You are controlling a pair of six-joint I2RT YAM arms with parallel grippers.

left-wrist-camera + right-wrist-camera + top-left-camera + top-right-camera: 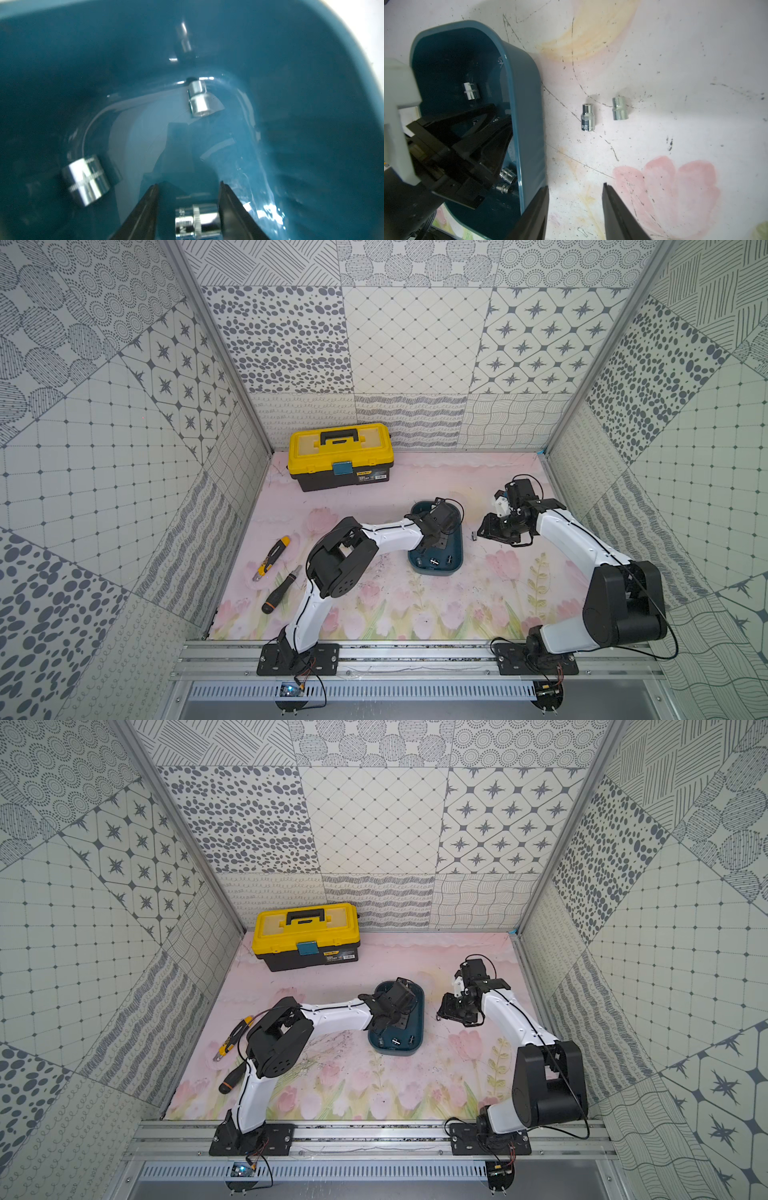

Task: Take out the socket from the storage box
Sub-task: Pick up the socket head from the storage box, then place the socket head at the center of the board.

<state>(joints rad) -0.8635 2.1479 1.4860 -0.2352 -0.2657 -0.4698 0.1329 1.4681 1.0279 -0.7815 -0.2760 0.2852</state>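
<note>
The job is part done, I think. In the box (436,572), toward its far end, the left claw (188,184) is down inside, close to the floor. Its two fingers stand apart with a socket (197,220) between them. One finger touches the socket and there is a gap on the other side. So the claw is open and not squeezing yet. The view there is blurry, so the gap may be smaller than it looks. This socket has to be pinched, lifted over the wall and put down outside.

The socket is a short, shiny silver tube. It has a thin rough ring round its middle and tiny letters on it. It lies on its side, so it may roll. It looks hard and slippery.

At least five more are in the box: a fat socket (86,180) off to one side, a thin socket (198,98) farther on by the curved wall, and three at the near end.

Just past the box wall, the right claw (575,185) hangs over the mat (675,62). It is open and holds nothing. A bit farther out, a bright socket (588,120) and a dull socket (619,108) rest on the mat, near each other but not touching. Those two are already out.

Far at the back, the toolbox (340,456) is shut.
</note>
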